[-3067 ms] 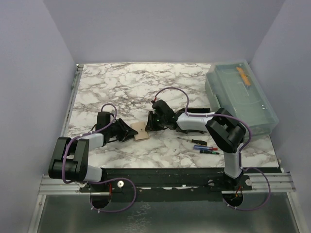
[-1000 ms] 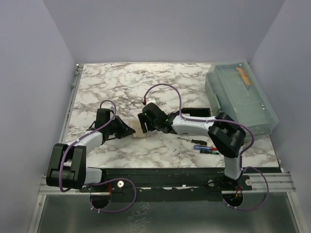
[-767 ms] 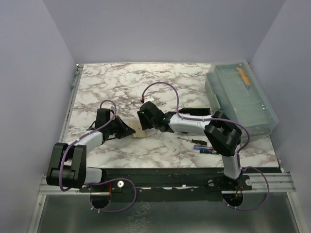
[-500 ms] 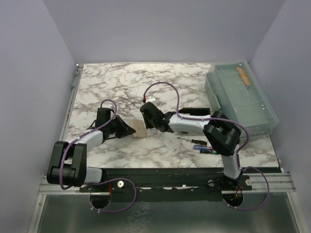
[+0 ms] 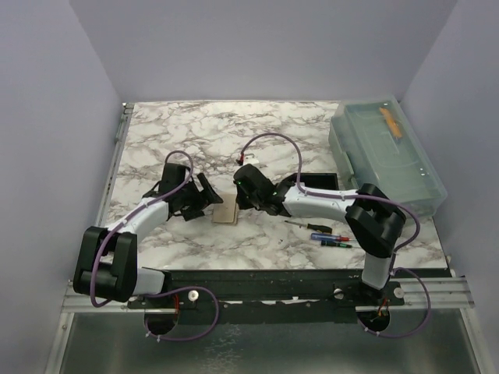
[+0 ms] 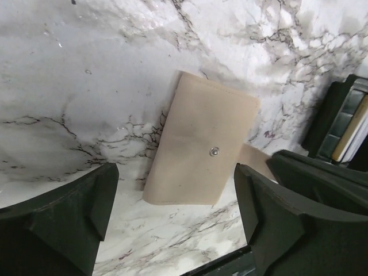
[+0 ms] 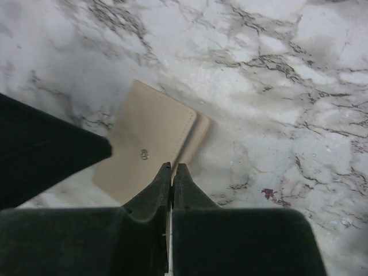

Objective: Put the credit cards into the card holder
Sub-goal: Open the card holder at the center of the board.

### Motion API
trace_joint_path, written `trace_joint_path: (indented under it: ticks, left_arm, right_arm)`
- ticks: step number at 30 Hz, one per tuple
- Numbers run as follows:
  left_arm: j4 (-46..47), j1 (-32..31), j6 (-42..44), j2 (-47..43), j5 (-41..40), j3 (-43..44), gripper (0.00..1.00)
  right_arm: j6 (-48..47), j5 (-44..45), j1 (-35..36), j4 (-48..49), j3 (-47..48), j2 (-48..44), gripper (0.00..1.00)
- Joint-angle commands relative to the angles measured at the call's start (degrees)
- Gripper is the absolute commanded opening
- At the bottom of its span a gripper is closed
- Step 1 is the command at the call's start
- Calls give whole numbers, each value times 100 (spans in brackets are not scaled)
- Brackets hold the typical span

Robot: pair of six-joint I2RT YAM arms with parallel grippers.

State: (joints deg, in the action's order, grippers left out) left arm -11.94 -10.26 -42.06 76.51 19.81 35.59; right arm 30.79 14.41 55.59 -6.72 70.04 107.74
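Near the worktop's (image 5: 195, 132) middle, the tan stitched rectangular card holder with a metal snap (image 6: 198, 149) lies flat. Left fingers (image 6: 69, 218) stand wide apart astride it, gripping nothing. Right fingers (image 7: 161, 184) are pressed together at its edge. Unpinned, it may skid if nudged.

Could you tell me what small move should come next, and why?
Probably lift the right claw slightly. It is shut with its tips at the edge of the tan wallet, where a second layer peeks out; whether it grips that layer is unclear. The left claw is open above the wallet, which lies flat on the table, so a small lift would test the grip.
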Motion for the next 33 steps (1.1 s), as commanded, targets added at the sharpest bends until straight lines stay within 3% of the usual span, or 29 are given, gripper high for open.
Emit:
trace_joint_path:
  ticks: [1,9,18,33]
  left_arm:
    - [-543,-419,284,-152,-848,324,89]
    - [-722,-1205,506,-50,-1355,695,93]
    - [-724,-1288,453,107,-1499,704,88]
    - [-713,-1417,436,-90,-1204,751,99]
  right_arm:
    - [369,-369,13,449,-151,-492,0]
    - [496,-439,-5,618,-278,-621,0]
    - [516,-387,-11,617,-365,-773,0]
    - [493,-370,-13,591,-405,-939,0]
